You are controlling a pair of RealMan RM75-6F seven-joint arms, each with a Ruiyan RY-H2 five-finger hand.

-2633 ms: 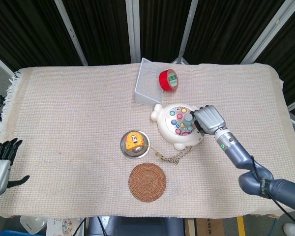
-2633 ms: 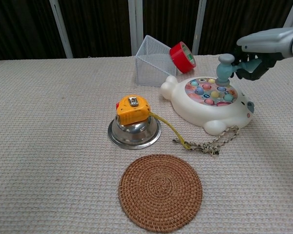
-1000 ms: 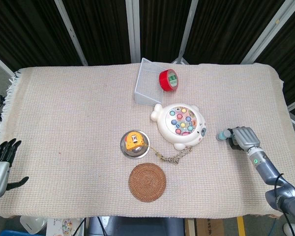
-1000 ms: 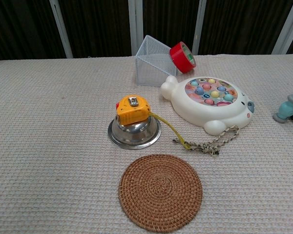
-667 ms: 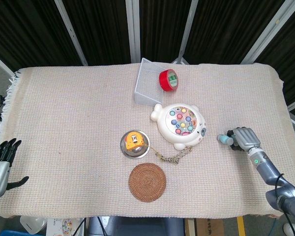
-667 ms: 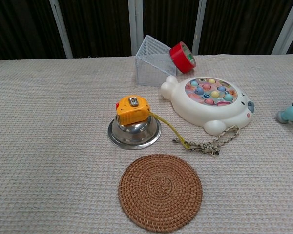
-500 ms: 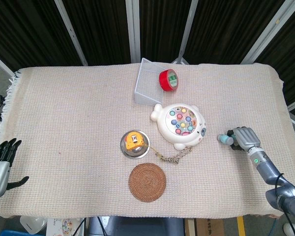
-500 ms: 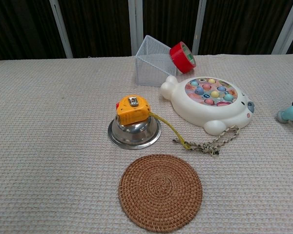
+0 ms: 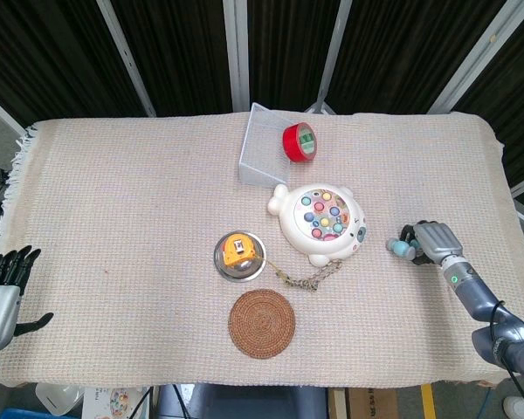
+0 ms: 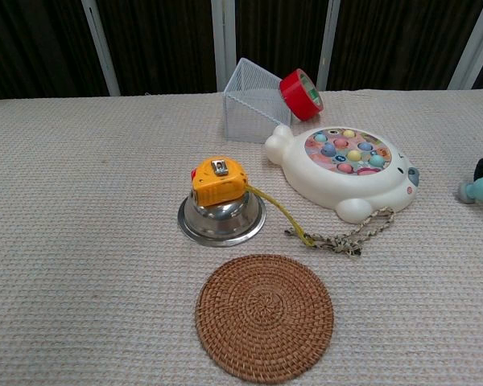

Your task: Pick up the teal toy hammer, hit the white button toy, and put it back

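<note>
our left hand (image 9: 0, 292) idles open, far left of everything. the white button toy (image 9: 320, 223) sits just left of our right hand (image 9: 432, 242), whose fingers curl around the teal toy hammer (image 9: 400, 248) low over the cloth. letting go early could let it roll away.

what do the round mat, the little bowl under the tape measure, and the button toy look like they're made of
Mat: seems woven rattan or similar fibre; brown, matte, with coiled rings visible.
Bowl: likely steel; silvery and shiny, with reflections on its rim.
Button toy: looks like moulded plastic; smooth, glossy white body with pastel coloured buttons.
</note>
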